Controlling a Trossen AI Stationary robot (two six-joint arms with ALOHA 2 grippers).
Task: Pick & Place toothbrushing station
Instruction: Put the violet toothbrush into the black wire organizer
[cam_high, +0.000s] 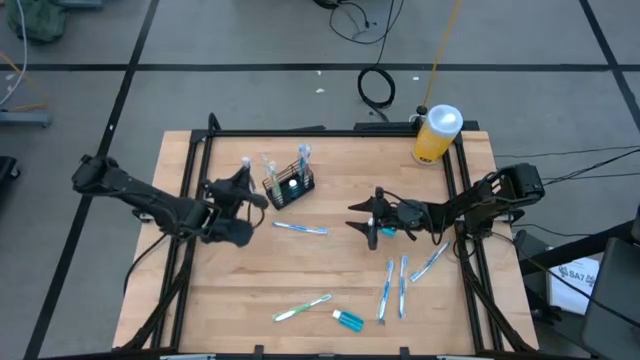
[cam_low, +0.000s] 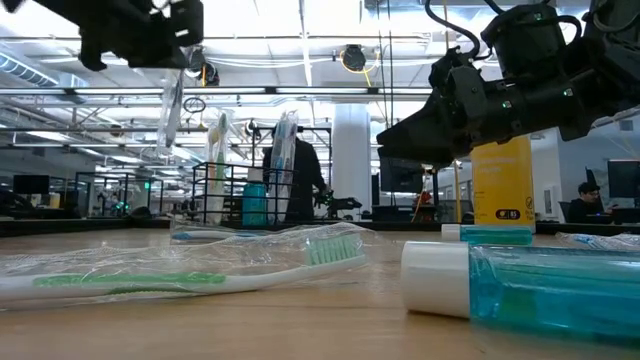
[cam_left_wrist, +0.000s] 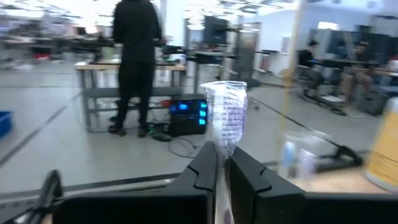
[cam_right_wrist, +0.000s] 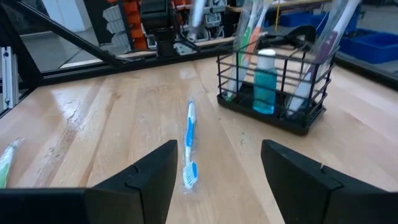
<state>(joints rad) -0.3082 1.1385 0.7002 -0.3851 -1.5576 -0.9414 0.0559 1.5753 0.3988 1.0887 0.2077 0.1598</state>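
From above, the black wire-mesh caddy (cam_high: 289, 183) stands on the wooden bench (cam_high: 330, 290) left of centre, toward the far edge, already stocked with wrapped brushes and a small blue bottle. The left tool (cam_high: 244, 186) hangs just beside it on the left, the nearer of the two; the right tool (cam_high: 366, 222) waits well apart, right of centre. A blue toothbrush (cam_high: 301, 228) lies between them, its long axis running roughly left to right. More brushes lie nearer the front, and a yellow bottle (cam_high: 436, 134) stands at the far right corner.

At bench height, a green-bristled brush in clear wrap (cam_low: 190, 262) and a small bottle of teal liquid with a white cap (cam_low: 520, 286) fill the foreground; the caddy shows behind them, thin-wired and boxy.

The left wrist view shows its fingers (cam_left_wrist: 202, 168) pinched together on a crinkly clear wrapper (cam_left_wrist: 225, 119) standing upright, probably a wrapped brush bound for the caddy.

The right wrist view shows its fingers (cam_right_wrist: 149, 177) spread wide and empty, looking along the blue toothbrush, which lies lengthwise toward it, with the caddy beyond it to one side.
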